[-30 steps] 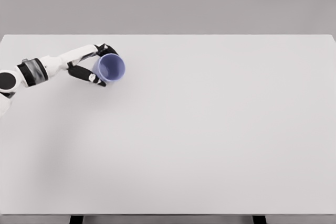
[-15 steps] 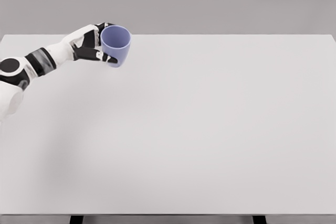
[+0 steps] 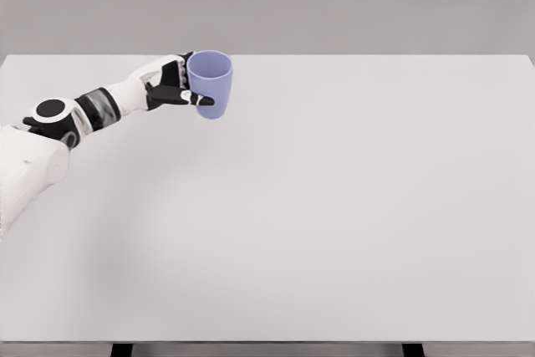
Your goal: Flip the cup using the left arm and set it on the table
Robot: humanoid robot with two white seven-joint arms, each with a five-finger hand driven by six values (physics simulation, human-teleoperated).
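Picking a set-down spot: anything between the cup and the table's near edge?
Nothing. Head view shows bare table from the cup, held in the left hand, to the near edge.

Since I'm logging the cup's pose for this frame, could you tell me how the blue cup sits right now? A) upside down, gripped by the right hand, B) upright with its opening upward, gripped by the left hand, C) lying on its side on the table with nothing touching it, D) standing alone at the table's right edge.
B: the blue cup is upright, its open rim on top, with the left hand wrapped around its side.
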